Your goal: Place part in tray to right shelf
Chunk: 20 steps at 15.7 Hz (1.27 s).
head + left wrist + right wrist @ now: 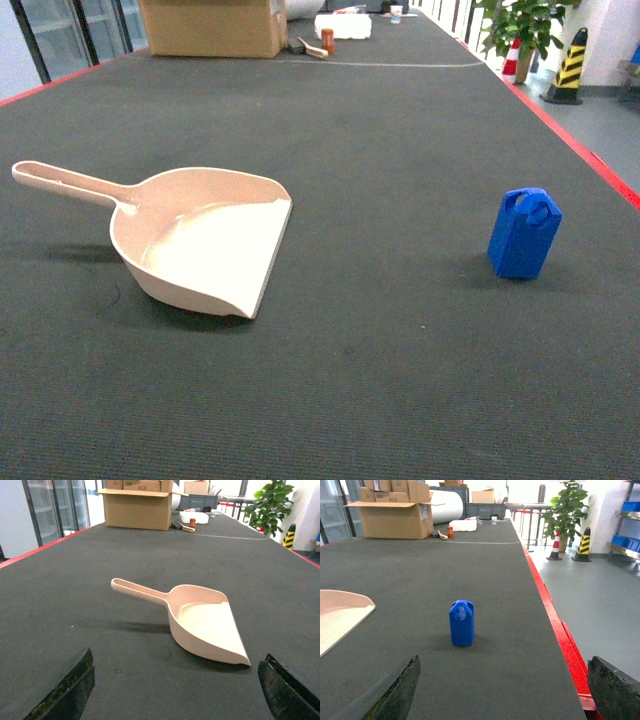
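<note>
Two objects set well apart on a dark grey carpeted surface (380, 150): pale pink dustpan-shaped tray (210, 245) at left, handle angled away to the far left, open lip facing right; small blue part (524, 233), jug-like with a moulded handle on top, upright at right, near the red edging (600, 160). Nothing yet inside the tray. Neither arm visible from the head camera. Left gripper (175, 690) seen only as two dark fingertips (70, 687) at the bottom corners of its wrist view, spread wide and holding nothing, tray lying straight ahead. Right gripper (505, 690) likewise spread wide and empty, fingertips (395, 692) framing the blue part, which stands ahead and slightly left of centre.

Judged stage: the very start, approach not begun, part still untouched on the surface. Next move likely to call for bringing the right gripper forward and down around the part's narrow body, closing squarely to avoid tipping it, then carrying it across to the tray. Right shelf named in the task partly in view at the right edge of the right wrist view.

Beyond, an open cardboard box (395, 517), a potted plant (565, 505) and a yellow-and-black striped cone (583, 545). Small white label on the box, print too small to read; no brand legible anywhere.
</note>
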{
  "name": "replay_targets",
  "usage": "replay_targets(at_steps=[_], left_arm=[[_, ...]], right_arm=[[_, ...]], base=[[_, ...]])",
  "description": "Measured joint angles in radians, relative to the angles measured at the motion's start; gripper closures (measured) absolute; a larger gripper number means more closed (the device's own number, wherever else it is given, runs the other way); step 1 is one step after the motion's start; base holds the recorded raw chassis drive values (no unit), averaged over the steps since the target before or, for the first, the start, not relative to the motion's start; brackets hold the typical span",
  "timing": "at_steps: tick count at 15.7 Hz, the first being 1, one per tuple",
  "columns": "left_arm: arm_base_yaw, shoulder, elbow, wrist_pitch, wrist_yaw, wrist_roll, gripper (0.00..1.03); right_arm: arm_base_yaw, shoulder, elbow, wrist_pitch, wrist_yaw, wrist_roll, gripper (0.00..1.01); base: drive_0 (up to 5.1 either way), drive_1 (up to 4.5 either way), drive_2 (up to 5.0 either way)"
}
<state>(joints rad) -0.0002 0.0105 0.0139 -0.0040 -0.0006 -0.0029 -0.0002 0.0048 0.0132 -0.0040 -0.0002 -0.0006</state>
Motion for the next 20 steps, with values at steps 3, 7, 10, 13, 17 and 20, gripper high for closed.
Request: replay_targets(at_steps=[3, 7, 10, 13, 17, 20], left_arm=[[0.000, 0.000, 0.000, 0.000, 0.000, 0.000, 0.05], [0.000, 0.000, 0.000, 0.000, 0.000, 0.000, 0.05], [0.000, 0.000, 0.000, 0.000, 0.000, 0.000, 0.05], [0.000, 0.000, 0.000, 0.000, 0.000, 0.000, 0.05], [0.000, 0.000, 0.000, 0.000, 0.000, 0.000, 0.05], [0.000, 0.000, 0.000, 0.000, 0.000, 0.000, 0.05]], right_arm=[[0.000, 0.000, 0.000, 0.000, 0.000, 0.000, 0.03], [0.000, 0.000, 0.000, 0.000, 0.000, 0.000, 0.03], [0.000, 0.000, 0.000, 0.000, 0.000, 0.000, 0.03], [0.000, 0.000, 0.000, 0.000, 0.000, 0.000, 0.03], [0.000, 0.000, 0.000, 0.000, 0.000, 0.000, 0.03], [0.000, 0.000, 0.000, 0.000, 0.000, 0.000, 0.03]], base=[[0.0, 0.00, 0.0], [0.0, 0.00, 0.0], [0.0, 0.00, 0.0], [0.0, 0.00, 0.0], [0.0, 0.00, 0.0], [0.0, 0.00, 0.0]])
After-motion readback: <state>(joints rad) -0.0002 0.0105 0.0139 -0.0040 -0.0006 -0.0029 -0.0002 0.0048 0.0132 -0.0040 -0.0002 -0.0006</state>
